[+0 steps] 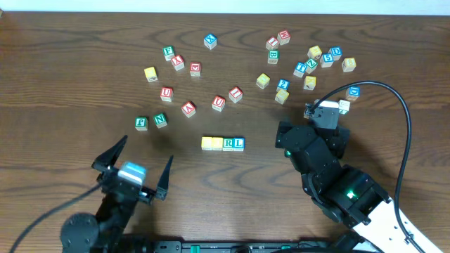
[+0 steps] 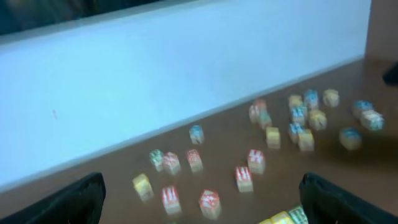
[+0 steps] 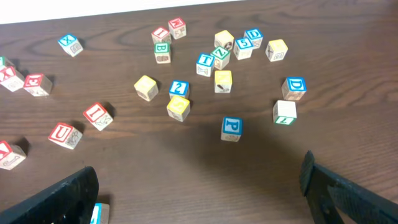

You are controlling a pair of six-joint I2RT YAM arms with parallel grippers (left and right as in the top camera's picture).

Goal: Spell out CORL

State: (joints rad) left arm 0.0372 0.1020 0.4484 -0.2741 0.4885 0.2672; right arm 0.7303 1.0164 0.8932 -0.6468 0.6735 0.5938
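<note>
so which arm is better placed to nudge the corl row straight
Left, probably: the left end effector, open, sits near the row; the right end effector points toward the scattered cubes.

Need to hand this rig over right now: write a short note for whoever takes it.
Left gripper: open, empty, near side of the table, left of the row.
Right gripper: open, empty, right of the row.
Things: four small wooden letter cubes side by side at table centre: first yellow-faced cube, second yellow-faced cube, green-framed R cube, blue-framed L cube.
Done: row laid, ending R, L.
Left: check that the yellow pair reads C, O; too small to read here.
</note>
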